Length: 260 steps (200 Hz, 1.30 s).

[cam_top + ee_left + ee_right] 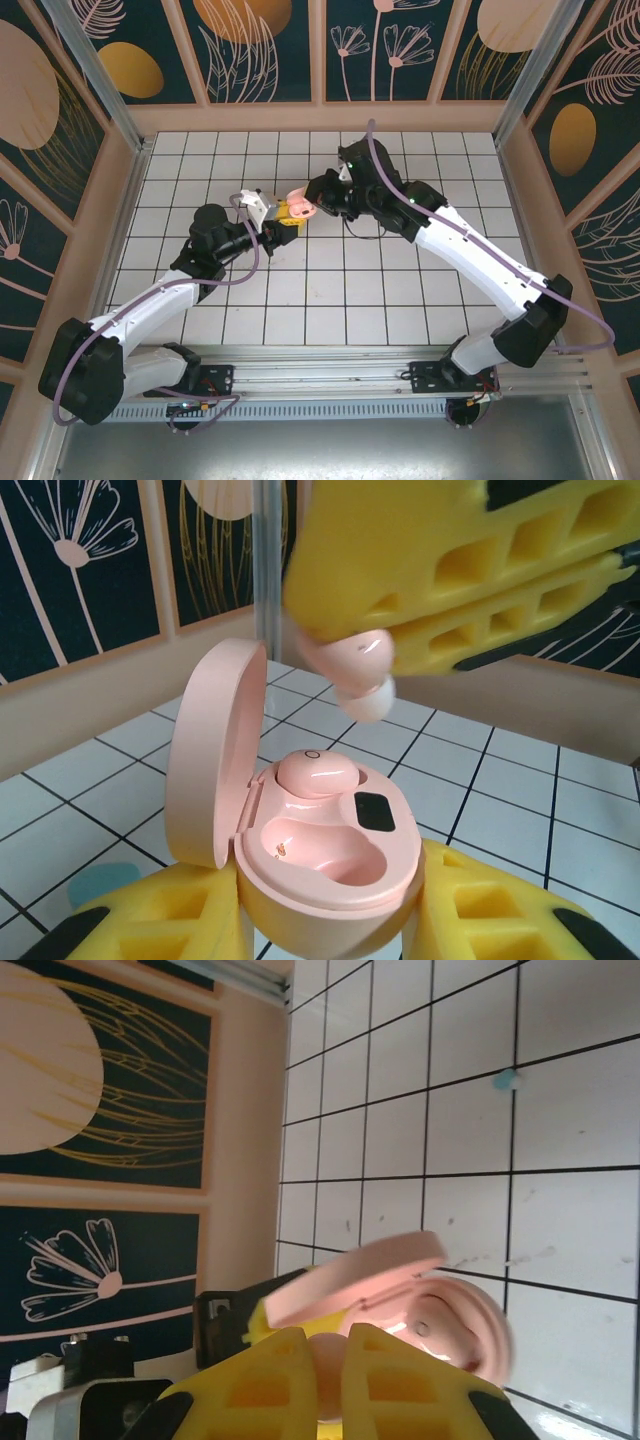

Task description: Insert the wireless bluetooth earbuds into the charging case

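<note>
My left gripper (330,925) is shut on the pink charging case (335,880), its yellow fingers (150,930) on either side of the body. The lid (205,750) stands open at the left. One pale pink earbud (315,772) sits in the far slot; the near slot (325,845) is bare. Just above the case hangs a second pink earbud (355,670), with my right gripper (335,1375) shut on it. From the right wrist, that earbud (330,1355) shows between the yellow fingertips, with the case (475,1325) behind it. Both grippers meet at mid-table (300,208).
A small light teal piece (506,1080) lies on the white tiled table (330,290) beyond the case; a teal patch (95,880) also shows on the tiles beside my left finger. Wooden walls with dark floral panels (250,40) close in the table.
</note>
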Motion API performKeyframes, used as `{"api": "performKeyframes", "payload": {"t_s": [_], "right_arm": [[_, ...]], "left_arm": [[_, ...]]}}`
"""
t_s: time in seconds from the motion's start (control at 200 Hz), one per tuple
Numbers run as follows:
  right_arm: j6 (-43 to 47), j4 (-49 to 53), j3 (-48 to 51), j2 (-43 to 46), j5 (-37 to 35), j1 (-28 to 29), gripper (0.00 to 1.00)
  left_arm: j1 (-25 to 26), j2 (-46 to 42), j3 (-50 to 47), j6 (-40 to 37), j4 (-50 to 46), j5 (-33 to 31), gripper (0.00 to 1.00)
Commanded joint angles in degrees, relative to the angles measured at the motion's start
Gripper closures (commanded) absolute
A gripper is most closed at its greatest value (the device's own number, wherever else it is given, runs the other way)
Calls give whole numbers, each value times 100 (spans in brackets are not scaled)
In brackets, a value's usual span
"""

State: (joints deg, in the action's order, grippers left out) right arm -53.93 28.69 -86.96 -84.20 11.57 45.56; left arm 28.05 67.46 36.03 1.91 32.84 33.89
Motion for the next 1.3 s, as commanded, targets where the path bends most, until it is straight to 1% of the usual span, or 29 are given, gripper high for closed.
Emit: {"api": "performKeyframes", "payload": {"t_s": [0.0, 0.35, 0.545, 0.861, 1.096, 1.226, 1.296], "right_arm": [[106, -48, -240, -205, 108, 28, 91], [294, 160, -518, -533, 179, 91, 91], [355, 268, -520, -549, 117, 143, 91], [470, 357, -638, -657, 75, 306, 91], [434, 681, -605, -739, -65, 339, 90], [399, 847, -621, -733, -213, 342, 86], [390, 920, -627, -735, -277, 335, 83]], "left_arm": [[-15, 13, 125, 108, 320, 111, 92], [-19, -23, 132, 173, 319, 22, 92], [-19, -31, 118, 255, 337, -143, 92], [-19, -92, 30, 327, 389, -191, 92], [-19, -196, -47, 354, 403, -258, 92], [-19, -250, -95, 354, 390, -271, 92], [-19, -273, -112, 354, 398, -279, 92]]}}
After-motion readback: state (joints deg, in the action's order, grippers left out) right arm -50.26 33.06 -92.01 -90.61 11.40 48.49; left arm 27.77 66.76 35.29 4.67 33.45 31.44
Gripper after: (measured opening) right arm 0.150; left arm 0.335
